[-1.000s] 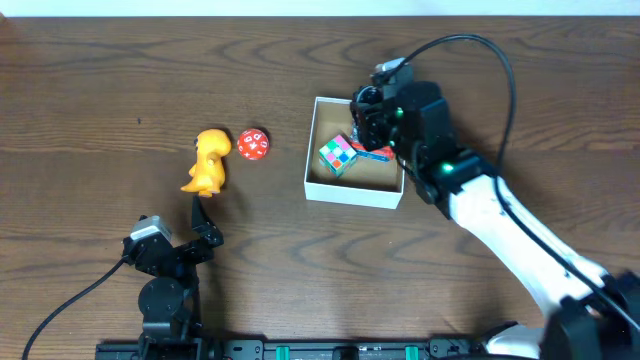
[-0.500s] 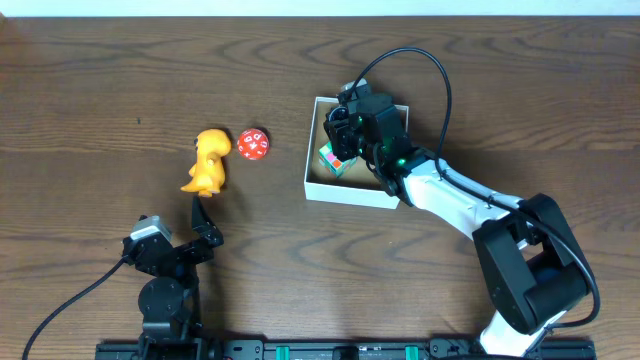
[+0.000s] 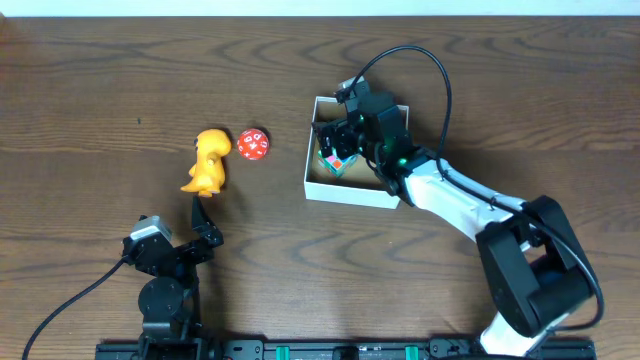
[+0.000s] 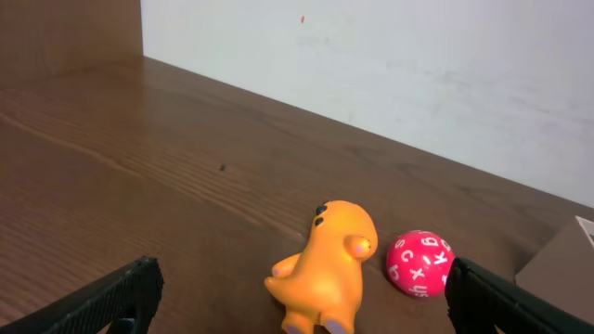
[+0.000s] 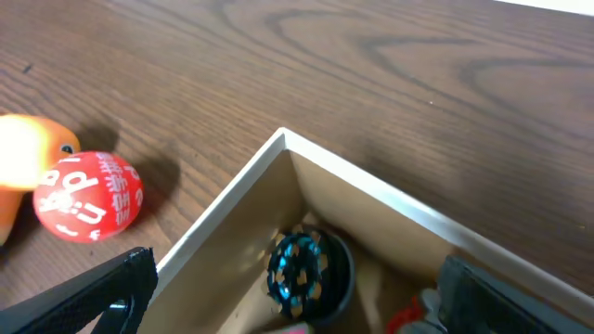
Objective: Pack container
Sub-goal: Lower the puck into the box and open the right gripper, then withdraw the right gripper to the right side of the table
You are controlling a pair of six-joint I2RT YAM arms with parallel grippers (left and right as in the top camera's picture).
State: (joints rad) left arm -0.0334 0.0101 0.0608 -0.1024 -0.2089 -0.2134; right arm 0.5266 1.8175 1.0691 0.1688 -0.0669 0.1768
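The container (image 3: 312,187) is a shallow white box with a tan bottom, right of the table's middle. It holds a colourful cube (image 3: 337,158). In the right wrist view a black disc with a blue and gold pattern (image 5: 307,272) lies in the box's corner (image 5: 283,139), and a red item (image 5: 408,317) shows at the bottom. My right gripper (image 3: 338,132) hangs open over the box's far left part, holding nothing (image 5: 306,311). An orange dinosaur toy (image 3: 208,160) and a red lettered ball (image 3: 254,144) lie left of the box. My left gripper (image 3: 205,225) is open, just short of the dinosaur (image 4: 329,264).
The red ball (image 4: 419,263) lies just off the dinosaur's right side in the left wrist view, with the box's corner (image 4: 566,264) further right. The ball (image 5: 88,197) also shows in the right wrist view, outside the box. A black cable (image 3: 440,70) arcs over the right arm.
My right gripper has moved left across the box, from near its middle to its left part. The left arm, dinosaur and ball have not moved.
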